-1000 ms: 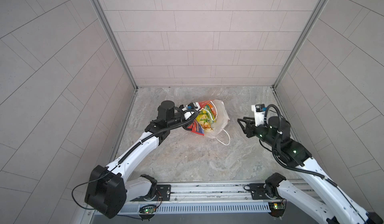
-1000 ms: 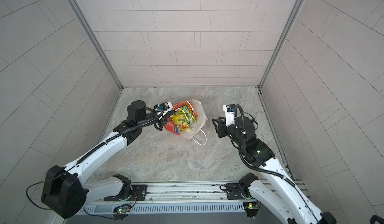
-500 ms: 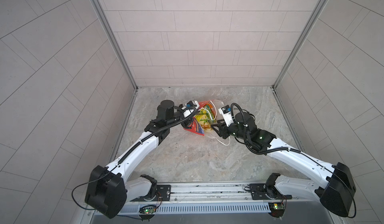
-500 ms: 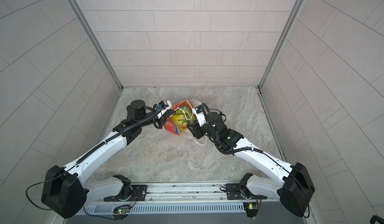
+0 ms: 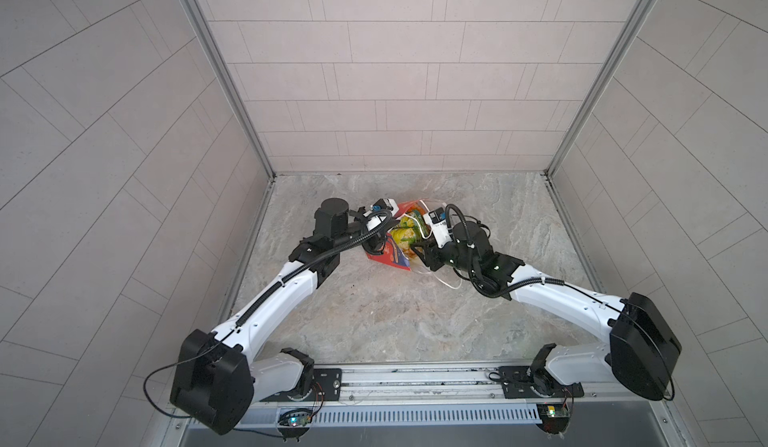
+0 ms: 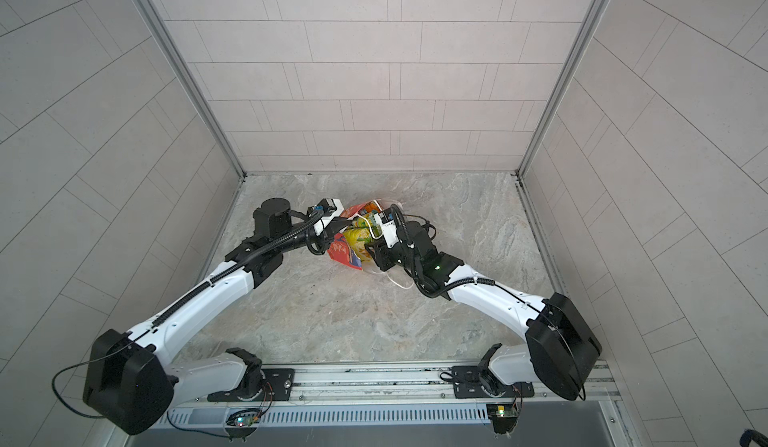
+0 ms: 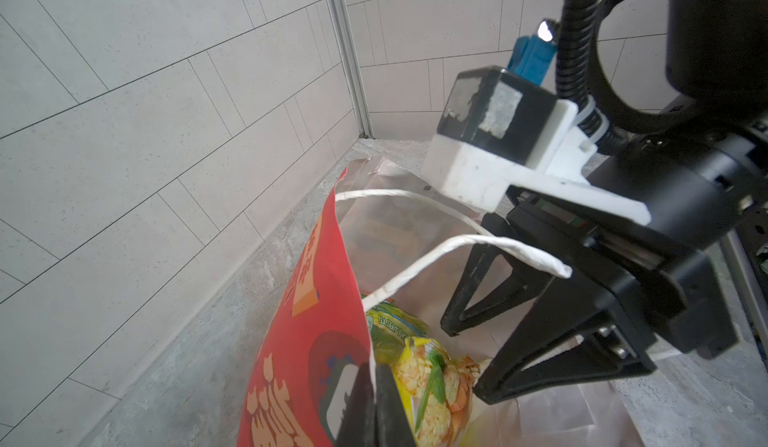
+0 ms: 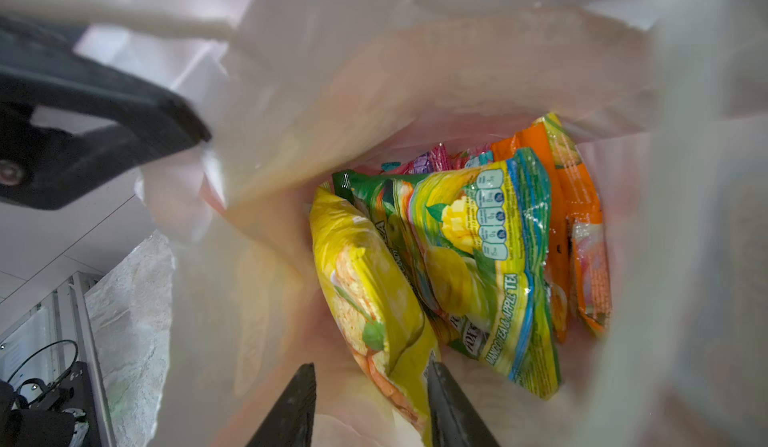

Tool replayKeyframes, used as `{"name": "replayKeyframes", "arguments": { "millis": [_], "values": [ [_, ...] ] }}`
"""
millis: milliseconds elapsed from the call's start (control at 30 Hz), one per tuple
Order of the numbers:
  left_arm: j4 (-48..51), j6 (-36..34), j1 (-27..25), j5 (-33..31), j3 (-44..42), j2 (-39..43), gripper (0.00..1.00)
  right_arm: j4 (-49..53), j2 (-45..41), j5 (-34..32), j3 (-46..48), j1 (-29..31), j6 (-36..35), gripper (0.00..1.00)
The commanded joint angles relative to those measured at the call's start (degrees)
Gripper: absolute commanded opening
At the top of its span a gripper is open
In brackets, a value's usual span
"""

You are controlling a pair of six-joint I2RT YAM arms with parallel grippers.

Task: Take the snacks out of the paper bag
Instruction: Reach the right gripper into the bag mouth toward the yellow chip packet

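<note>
The red paper bag (image 5: 390,256) (image 6: 344,254) leans on the marble floor at the back middle, with its mouth turned toward the right arm. My left gripper (image 7: 374,382) (image 5: 386,236) is shut on the bag's red wall (image 7: 316,299) at the rim. My right gripper (image 8: 370,372) (image 7: 465,362) (image 6: 369,250) is inside the mouth, against the white interior (image 8: 291,175). It is open, its jaws either side of the end of a yellow packet (image 8: 365,283) (image 7: 436,378). Behind that snack lie a green one (image 8: 478,237), an orange one (image 8: 582,216) and a pink one (image 8: 436,158).
A white cord handle (image 7: 457,243) loops across the right gripper's fingers; another handle (image 5: 446,283) trails on the floor under the right arm. Tiled walls close in the left, back and right. A metal rail (image 5: 415,378) with both arm bases runs along the front.
The right arm swung in from the right side of the floor to the bag and pushed its gripper into the mouth. The left gripper kept its hold on the bag's rim.
</note>
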State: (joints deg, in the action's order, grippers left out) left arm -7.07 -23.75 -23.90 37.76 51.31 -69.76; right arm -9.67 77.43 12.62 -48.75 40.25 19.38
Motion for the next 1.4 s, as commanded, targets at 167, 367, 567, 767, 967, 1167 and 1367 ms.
{"name": "replayKeyframes", "arguments": {
  "millis": [167,367,567,767,967,1167,1367],
  "values": [
    [-2.98,0.67,-0.18,1.31,2.27,-0.04,0.00,-3.91,3.62,0.84,-1.17,0.52,-1.17,0.27],
    [-3.07,0.63,-0.18,1.01,2.18,0.07,0.00,-4.87,4.27,-0.08,-0.61,0.58,-1.02,0.17],
    [-3.21,0.63,-0.16,0.94,1.87,-0.08,0.00,-4.26,2.03,-1.36,-0.51,0.54,-1.65,0.06],
    [-3.45,0.63,-0.18,0.88,1.59,0.54,0.00,-1.93,0.63,-1.48,-1.45,0.53,-2.85,0.08],
    [-3.48,0.57,-0.18,1.08,1.51,0.62,0.00,-4.12,1.38,-1.10,-0.31,0.55,-3.03,0.43],
    [-3.22,0.54,-0.18,1.59,1.78,0.48,0.00,-6.41,4.55,-2.09,-0.90,0.53,-2.04,0.51],
    [-3.12,0.44,-0.18,1.59,1.62,0.77,0.00,-8.50,5.15,-3.86,-0.41,0.02,-2.72,0.52]
  ]
}}
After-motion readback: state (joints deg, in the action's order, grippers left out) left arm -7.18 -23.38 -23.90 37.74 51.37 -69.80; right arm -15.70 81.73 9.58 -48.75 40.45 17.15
